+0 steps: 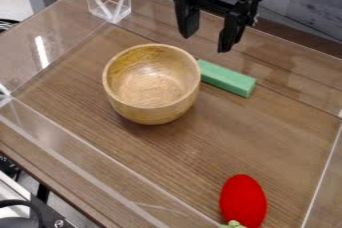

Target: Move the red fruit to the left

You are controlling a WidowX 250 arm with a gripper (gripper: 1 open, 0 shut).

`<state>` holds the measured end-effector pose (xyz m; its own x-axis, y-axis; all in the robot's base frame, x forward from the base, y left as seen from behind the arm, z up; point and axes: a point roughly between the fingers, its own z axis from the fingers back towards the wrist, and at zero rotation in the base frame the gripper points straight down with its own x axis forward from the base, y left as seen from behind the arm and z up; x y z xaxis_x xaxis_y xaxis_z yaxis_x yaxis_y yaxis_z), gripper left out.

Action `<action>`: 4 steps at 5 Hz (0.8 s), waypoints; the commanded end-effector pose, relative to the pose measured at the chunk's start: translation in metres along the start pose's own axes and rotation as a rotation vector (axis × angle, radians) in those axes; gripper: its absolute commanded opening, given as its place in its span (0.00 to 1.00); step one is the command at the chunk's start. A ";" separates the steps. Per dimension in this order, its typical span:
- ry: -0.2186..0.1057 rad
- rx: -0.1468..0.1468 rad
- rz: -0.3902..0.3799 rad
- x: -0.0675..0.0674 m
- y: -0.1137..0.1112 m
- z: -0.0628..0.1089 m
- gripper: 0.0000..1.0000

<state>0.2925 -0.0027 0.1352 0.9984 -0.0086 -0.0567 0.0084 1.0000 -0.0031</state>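
Observation:
The red fruit [242, 198] lies at the near right corner of the tabletop, matte and oval, with a bit of green cap at its lower end. My gripper [210, 27] hangs at the far side, above and behind the wooden bowl, well away from the fruit. Its dark fingers [229, 34] point down, spread apart, with nothing between them.
A wooden bowl [152, 82] sits in the middle of the table. A flat green block [227, 77] lies just right of the bowl. Clear acrylic walls [321, 187] ring the wooden tabletop, and a clear stand [110, 7] sits at the far left.

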 end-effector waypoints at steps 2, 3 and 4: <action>0.034 -0.031 0.006 -0.039 -0.008 -0.001 1.00; 0.045 -0.034 -0.058 -0.053 -0.017 -0.010 1.00; 0.037 -0.037 -0.121 -0.073 -0.037 -0.018 1.00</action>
<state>0.2157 -0.0412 0.1141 0.9833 -0.1329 -0.1244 0.1275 0.9905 -0.0509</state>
